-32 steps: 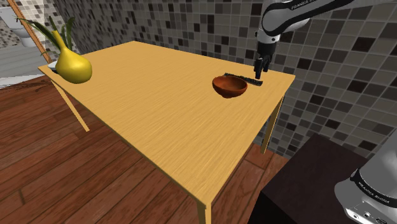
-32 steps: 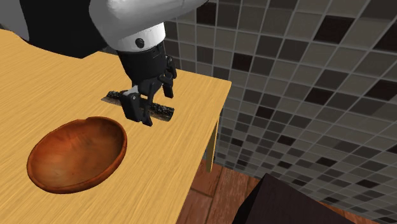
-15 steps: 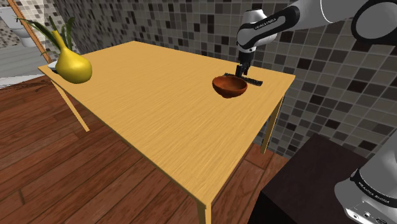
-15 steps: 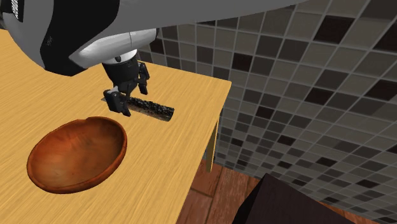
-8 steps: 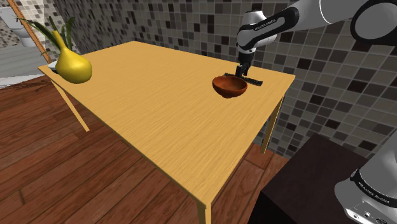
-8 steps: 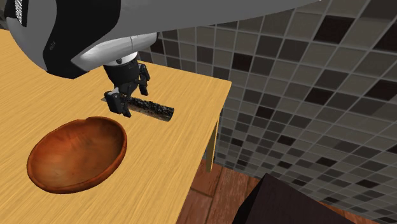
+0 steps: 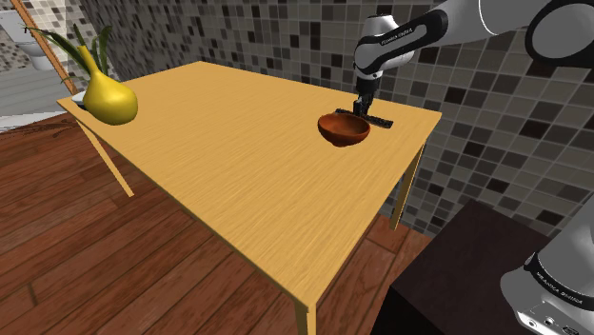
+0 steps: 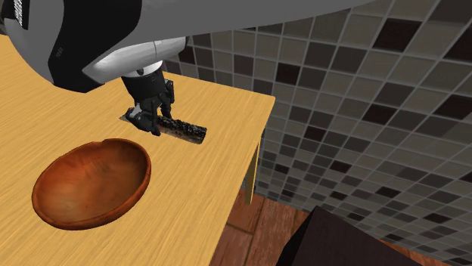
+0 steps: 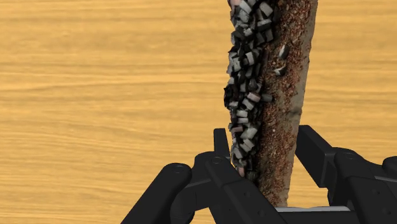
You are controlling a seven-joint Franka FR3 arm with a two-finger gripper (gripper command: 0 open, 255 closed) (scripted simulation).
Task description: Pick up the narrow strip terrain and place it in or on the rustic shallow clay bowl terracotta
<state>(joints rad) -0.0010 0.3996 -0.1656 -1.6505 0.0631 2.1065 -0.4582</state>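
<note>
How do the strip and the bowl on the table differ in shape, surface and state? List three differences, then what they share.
Shape: the strip is long and narrow; the bowl is round and hollow. Surface: the strip is dark and rubbly; the bowl is smooth red-brown. State: the fingers clasp the strip; the bowl stands free. Both rest on the table.

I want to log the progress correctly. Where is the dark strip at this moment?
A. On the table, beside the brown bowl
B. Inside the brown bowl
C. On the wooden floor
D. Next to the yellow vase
A: the strip lies flat on the table, near its corner, just behind the bowl, and the bowl has nothing in it.
</note>
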